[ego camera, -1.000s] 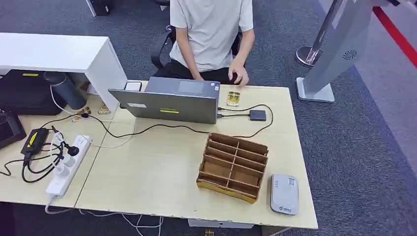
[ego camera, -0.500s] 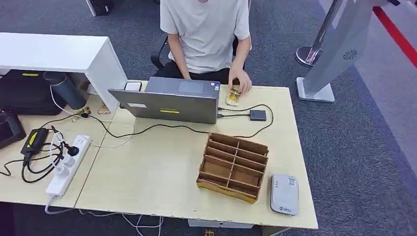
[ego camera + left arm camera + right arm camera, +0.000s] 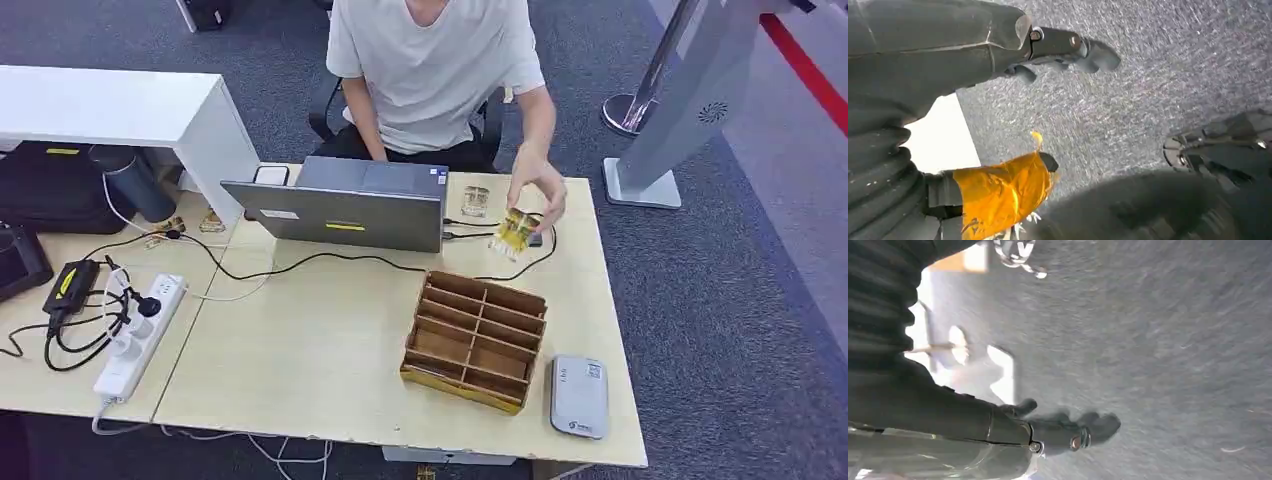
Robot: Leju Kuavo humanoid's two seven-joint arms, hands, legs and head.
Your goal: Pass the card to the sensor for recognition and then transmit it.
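Currently, near to far:
L hand [image 3: 1068, 52]: hangs over grey carpet [image 3: 1148, 100], fingers apart, holds nothing.
R hand [image 3: 1068, 427]: also over carpet, blurred; fingers look loosely spread, nothing in them.
Sensor [image 3: 578, 395]: grey flat unit, near right corner of tabletop [image 3: 300, 350], just right of organizer.
Organizer [image 3: 474, 339]: brown divided box w/ open compartments, right-centre of tabletop, contents not discernible.
Power strip [image 3: 137, 336]: white, near left edge, plugs and black cables [image 3: 80, 325] tangled beside it.
Laptop [image 3: 345, 205]: grey, open, back toward robot, along far edge at centre; black cable runs from it across tabletop.
Card [image 3: 514, 234]: yellowish, held in person's hand [image 3: 537, 190] above far right part of tabletop, off the surface, beyond organizer.
2nd card [image 3: 475, 201]: lies flat near far edge, right of laptop.
Dark adapter [image 3: 533, 239]: far right area, partly hidden behind held card.
Person [image 3: 435, 70]: white T-shirt, seated at far edge behind laptop.
White cabinet [image 3: 120, 110]: far left, beyond tabletop.
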